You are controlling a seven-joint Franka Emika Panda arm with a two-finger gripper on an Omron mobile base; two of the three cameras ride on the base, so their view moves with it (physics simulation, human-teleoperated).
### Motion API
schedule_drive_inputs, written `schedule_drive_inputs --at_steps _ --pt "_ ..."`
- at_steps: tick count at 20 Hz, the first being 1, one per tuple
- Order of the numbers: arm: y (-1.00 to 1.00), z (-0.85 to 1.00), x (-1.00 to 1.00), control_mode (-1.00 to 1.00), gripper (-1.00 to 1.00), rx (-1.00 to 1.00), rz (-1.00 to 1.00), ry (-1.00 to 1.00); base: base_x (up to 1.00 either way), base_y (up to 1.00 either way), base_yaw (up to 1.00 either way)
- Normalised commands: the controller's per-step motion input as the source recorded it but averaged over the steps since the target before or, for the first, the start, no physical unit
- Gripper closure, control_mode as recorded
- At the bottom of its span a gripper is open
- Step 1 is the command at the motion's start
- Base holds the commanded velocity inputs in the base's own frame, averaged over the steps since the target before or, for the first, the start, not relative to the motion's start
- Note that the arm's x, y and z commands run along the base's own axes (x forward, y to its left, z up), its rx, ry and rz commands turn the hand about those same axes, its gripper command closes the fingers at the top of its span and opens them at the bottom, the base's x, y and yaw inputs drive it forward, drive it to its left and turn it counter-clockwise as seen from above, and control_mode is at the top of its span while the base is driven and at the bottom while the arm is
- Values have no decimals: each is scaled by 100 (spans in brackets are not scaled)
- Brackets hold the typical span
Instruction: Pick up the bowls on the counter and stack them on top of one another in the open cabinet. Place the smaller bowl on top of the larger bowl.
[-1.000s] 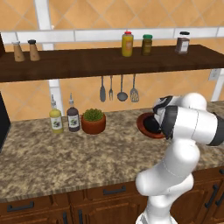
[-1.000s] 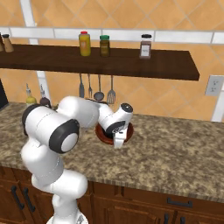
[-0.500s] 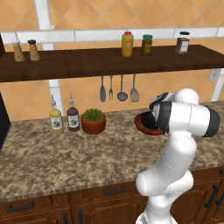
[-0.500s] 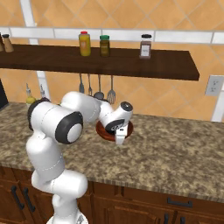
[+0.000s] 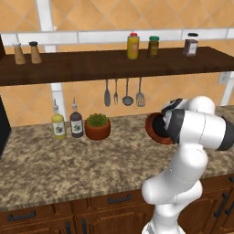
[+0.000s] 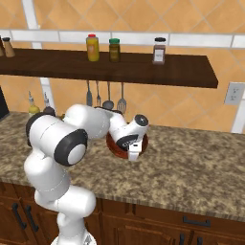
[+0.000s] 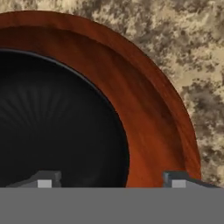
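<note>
The larger bowl (image 7: 148,100), reddish-brown and wide, sits on the counter (image 5: 68,169) with the smaller bowl (image 7: 57,122), glossy black, nested inside it. In the base views the nested pair lies below the right half of the open cabinet (image 5: 91,66); the larger bowl (image 6: 114,143) is partly covered by my hand. My gripper (image 7: 111,180) hangs just above the pair and is open. One fingertip is over the black bowl's hollow, the other over the brown inner wall, so the black rim runs between them. My gripper (image 6: 134,154) points down at the bowls.
A terracotta plant pot (image 5: 97,127) and two bottles (image 5: 66,122) stand at the back left of the counter. Utensils (image 5: 123,93) hang under the shelf, close above the bowls. Spice jars (image 5: 153,46) stand on the shelf, and shakers (image 5: 25,53) at its left end.
The arm's elbow has shifted slightly while the hand stays over the nested bowls. The bowls have tipped slightly.
</note>
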Motion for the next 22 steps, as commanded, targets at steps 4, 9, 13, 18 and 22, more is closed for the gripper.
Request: schedule_drive_inputs --at_steps 4,9,13,18,22 --pt "-33 29 -35 -100 -100 0 0 -8 0 0 0" --pt "-11 33 -24 -100 -100 2 1 -2 0 0 0" --pt "0 -45 1 -100 -100 7 7 -1 0 0 0" --pt "0 -37 4 -100 -100 3 5 -15 0 0 0" --pt "4 -26 14 -100 100 0 2 -11 0 0 0"
